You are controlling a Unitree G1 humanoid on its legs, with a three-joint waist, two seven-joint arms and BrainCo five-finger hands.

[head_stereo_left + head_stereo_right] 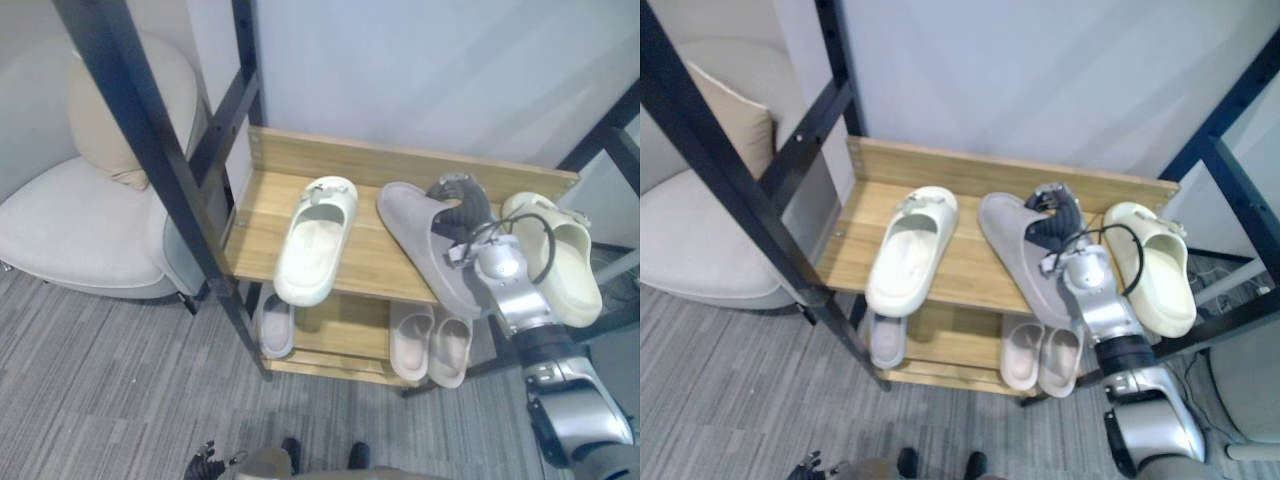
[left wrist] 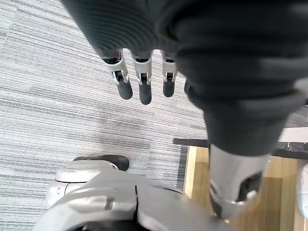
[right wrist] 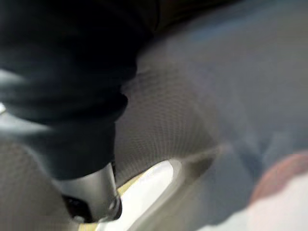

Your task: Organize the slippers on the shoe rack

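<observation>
The wooden shoe rack (image 1: 372,158) carries three slippers on its top shelf. A cream slipper (image 1: 318,238) lies at the left, a grey slipper (image 1: 412,238) in the middle and a second cream slipper (image 1: 566,258) at the right. My right hand (image 1: 462,208) rests on the far part of the grey slipper, its fingers curled over the upper. Grey mesh fabric (image 3: 192,96) lies right against that hand's thumb (image 3: 96,192) in the right wrist view. My left hand (image 2: 139,82) hangs over the grey carpet beside the rack, fingers straight and holding nothing.
A pair of beige slippers (image 1: 431,345) and a pale single slipper (image 1: 277,326) lie on the lower shelf. A cream armchair (image 1: 80,220) with a cushion stands to the left. Slanting black metal posts (image 1: 150,130) cross in front of the rack's left side.
</observation>
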